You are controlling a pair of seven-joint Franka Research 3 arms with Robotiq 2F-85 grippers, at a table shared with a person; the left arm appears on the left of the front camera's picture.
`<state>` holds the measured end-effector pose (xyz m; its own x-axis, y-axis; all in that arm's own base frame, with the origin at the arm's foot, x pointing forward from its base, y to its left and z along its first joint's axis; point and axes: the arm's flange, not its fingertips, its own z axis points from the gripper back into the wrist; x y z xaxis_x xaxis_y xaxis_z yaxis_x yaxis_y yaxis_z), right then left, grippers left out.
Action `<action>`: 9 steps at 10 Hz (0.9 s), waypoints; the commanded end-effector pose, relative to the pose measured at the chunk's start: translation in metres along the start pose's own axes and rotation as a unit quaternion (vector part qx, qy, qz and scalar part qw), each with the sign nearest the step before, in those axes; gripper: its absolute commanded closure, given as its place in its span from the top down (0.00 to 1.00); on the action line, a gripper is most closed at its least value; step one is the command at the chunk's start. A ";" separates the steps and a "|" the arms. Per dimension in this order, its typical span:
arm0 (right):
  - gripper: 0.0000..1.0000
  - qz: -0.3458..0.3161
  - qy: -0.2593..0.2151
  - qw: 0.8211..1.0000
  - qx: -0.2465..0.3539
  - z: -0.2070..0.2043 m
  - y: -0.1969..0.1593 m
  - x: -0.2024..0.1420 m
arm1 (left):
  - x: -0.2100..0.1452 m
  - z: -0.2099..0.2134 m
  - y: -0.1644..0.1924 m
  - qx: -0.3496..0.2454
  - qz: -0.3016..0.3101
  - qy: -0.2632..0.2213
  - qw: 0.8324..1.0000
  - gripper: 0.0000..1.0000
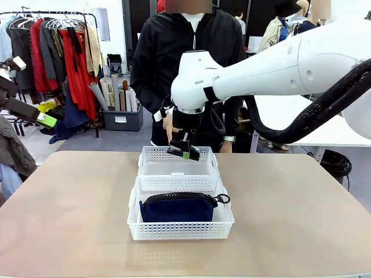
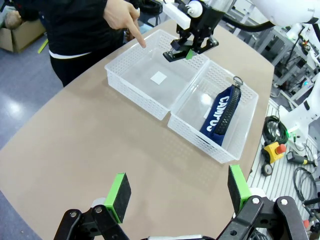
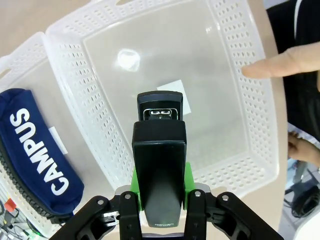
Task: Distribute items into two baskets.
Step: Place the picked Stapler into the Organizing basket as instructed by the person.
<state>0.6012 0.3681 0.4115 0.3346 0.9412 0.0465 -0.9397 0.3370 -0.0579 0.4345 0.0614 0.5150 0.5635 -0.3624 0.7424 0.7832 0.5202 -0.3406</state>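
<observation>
The black stapler (image 3: pixel 159 165) sat clamped lengthwise between the green pads of the right hand (image 1: pixel 185 152), roughly level, held above the far basket (image 1: pixel 152 157) and not yet touching its floor. It looked small, rigid and light; the smooth casing could slip, so the grip across its flat sides near the rear seemed the sound place to hold it. The far basket was empty apart from a small white label (image 2: pixel 158 77) on its floor. The near basket (image 1: pixel 225 230), touching the far one along their long walls, already held the navy pouch (image 1: pixel 178 207), soft and slumped, ring pull (image 1: pixel 223 198) toward the robot's right. A person's finger (image 2: pixel 139 39) pointed at the far basket's rim. The left hand (image 2: pixel 177 192) hung with jaws wide apart and empty, well back over the bare table (image 2: pixel 75 150).
</observation>
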 end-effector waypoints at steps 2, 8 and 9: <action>0.00 0.026 -0.002 1.000 -0.002 -0.016 -0.005 0.006 | 0.000 0.000 -0.001 -0.003 -0.002 -0.004 1.000 1.00; 0.00 0.031 0.018 0.999 0.038 -0.058 -0.023 0.012 | 0.000 0.000 -0.001 -0.003 -0.002 -0.004 1.000 1.00; 0.00 0.031 0.022 0.998 0.042 -0.064 -0.025 0.014 | 0.000 0.000 -0.001 -0.003 -0.002 -0.004 1.000 1.00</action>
<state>0.6233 0.3706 0.3441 0.3134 0.9496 0.0096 -0.9496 0.3132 0.0149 0.4344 0.0614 0.5150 0.5635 -0.3624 0.7424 0.7832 0.5202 -0.3406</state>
